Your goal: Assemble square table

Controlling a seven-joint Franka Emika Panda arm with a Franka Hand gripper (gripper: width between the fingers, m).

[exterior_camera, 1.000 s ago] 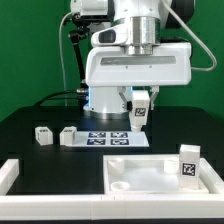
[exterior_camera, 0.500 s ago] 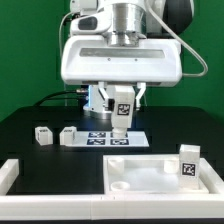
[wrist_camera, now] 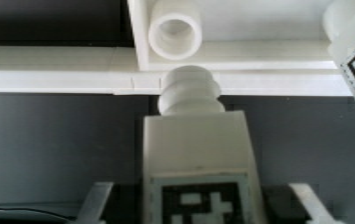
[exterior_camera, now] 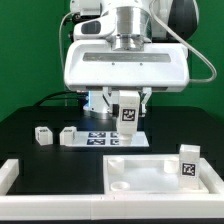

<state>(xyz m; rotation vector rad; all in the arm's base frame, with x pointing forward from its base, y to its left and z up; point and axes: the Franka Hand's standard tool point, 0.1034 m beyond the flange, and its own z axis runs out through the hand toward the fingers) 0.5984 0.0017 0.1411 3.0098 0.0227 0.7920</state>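
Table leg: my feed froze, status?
Tool shut on leg, aloft by marker board. Tabletop socket empty. Nothing seen blocking.

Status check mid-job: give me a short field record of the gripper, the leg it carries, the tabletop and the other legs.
gripper: shut on the held leg
held leg: upright, off the table, narrow tip down, not in the corner socket
tabletop: flat, in front, toward the exterior view's right
standing leg: upright at the tabletop's right edge
loose legs: two, on the table at the exterior view's left
marker board: flat, behind the tabletop
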